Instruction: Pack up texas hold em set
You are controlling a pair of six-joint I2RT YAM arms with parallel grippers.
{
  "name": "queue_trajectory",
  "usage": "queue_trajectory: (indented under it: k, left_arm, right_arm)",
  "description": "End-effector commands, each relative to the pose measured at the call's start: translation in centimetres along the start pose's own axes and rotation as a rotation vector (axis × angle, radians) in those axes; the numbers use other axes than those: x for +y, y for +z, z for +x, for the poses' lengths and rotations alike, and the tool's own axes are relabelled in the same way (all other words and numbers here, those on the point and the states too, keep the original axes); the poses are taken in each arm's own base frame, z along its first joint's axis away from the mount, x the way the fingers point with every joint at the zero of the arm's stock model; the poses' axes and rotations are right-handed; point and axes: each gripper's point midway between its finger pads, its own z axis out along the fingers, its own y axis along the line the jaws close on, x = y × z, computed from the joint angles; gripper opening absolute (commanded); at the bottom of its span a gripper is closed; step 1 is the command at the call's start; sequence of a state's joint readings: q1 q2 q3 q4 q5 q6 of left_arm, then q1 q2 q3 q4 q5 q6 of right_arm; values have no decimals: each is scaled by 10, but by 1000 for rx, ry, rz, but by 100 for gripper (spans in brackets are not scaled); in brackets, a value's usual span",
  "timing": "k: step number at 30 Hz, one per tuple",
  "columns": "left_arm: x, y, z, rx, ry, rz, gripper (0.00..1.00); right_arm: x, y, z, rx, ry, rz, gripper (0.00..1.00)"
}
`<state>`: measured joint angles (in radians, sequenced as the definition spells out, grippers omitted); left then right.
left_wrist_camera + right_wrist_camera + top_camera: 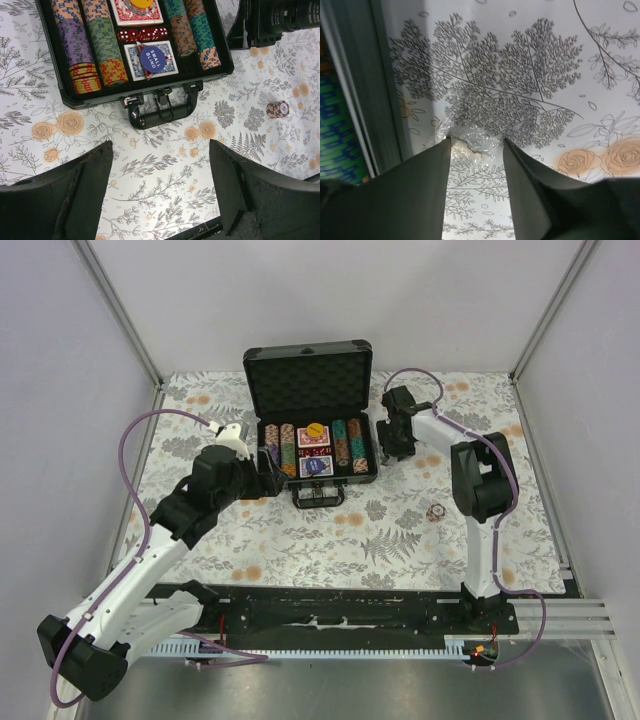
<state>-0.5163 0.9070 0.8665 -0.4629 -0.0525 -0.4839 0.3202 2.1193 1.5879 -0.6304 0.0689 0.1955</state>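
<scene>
The texas hold em set is an open dark briefcase (368, 472) with its foam-lined lid upright. Rows of poker chips (102, 42), red and blue card decks, red dice (142, 34) and a "small blind" button (152, 57) lie inside. A small loose stack of chips (436, 512) stands on the table to the case's front right. My left gripper (266, 464) hovers open at the case's front left corner, nothing between its fingers (75, 195). My right gripper (476, 142) is open beside the case's right wall (380, 100), low over the cloth, with a crumpled clear plastic scrap (470, 145) at its tips.
A floral cloth (300, 540) covers the table. The case's handle (161, 107) sticks out toward the near edge. Metal frame posts stand at the back corners, and a rail with cables runs along the near edge (340, 615).
</scene>
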Motion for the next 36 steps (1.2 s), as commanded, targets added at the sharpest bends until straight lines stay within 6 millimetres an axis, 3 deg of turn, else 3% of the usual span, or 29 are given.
queue_trajectory:
  k: [1,4,7,9,13,24,25,29,32,36]
  left_arm:
    - [-2,-5,-18,-57,1,-7,84]
    - [-2,-5,-19,-58,0,-6,84]
    - [-1,-4,-19,-60,-2,-10,84]
    - [-2,-3,-19,-59,-5,-4,84]
    - [-3,-2,-17,-51,-6,2,84]
    - [-3,-6,-17,-61,-8,3,84]
    - [-3,-6,-18,-63,-9,5,84]
    - [-3,-6,-18,-64,-7,3,84]
    - [-2,-6,-17,-62,-7,0,84]
    - [-2,-5,-17,-60,-7,-3,84]
  right_arm:
    - [-2,8,-3,19,-17,-44,50]
    - [-20,12,0,34,10,60,40]
    - [-37,4,4,45,53,170,30]
    - [-41,0,8,40,80,191,24]
    - [-42,-12,4,5,130,206,1]
    - [-27,-51,-22,-115,218,108,0]
    - [-26,-53,-23,-120,207,100,3]
    - [-28,-48,-21,-91,91,65,63]
    - [-34,-39,-13,-33,12,52,76]
    - [-34,-24,-3,32,-88,2,78]
